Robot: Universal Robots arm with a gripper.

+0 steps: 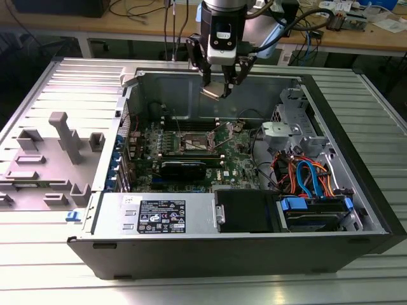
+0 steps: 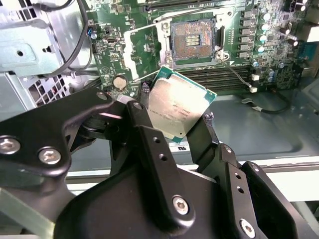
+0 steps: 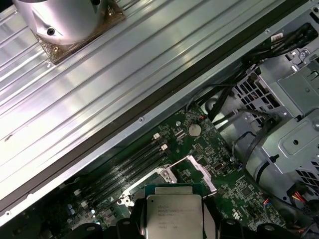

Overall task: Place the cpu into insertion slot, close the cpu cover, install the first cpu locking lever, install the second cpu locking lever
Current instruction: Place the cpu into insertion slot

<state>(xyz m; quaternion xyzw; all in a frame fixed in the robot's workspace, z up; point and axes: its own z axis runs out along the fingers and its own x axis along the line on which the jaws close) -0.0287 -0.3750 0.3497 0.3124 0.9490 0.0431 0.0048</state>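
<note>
My gripper (image 1: 220, 81) hangs above the open computer case, over its back wall, and is shut on the cpu (image 1: 215, 91). The cpu (image 2: 180, 105) is a small square chip with a silvery top and green edge, tilted between the black fingers (image 2: 208, 124). Past it lies the insertion slot (image 2: 192, 40), a square dark socket with bare contacts and a silvery rim, uncovered. In the exterior view the slot (image 1: 193, 142) sits on the green motherboard, well below the gripper. A silvery frame, probably the cpu cover (image 3: 197, 172), stands beside the socket behind the cpu (image 3: 174, 216). Thin lever rods (image 2: 234, 67) lie along the socket.
A black graphics card (image 1: 183, 168) lies in front of the socket, and long memory slots (image 2: 219, 79) run beside it. A metal drive cage (image 1: 289, 130) and coloured cables (image 1: 305, 178) fill the exterior view's right. A grey fixture (image 1: 63, 136) stands outside the case.
</note>
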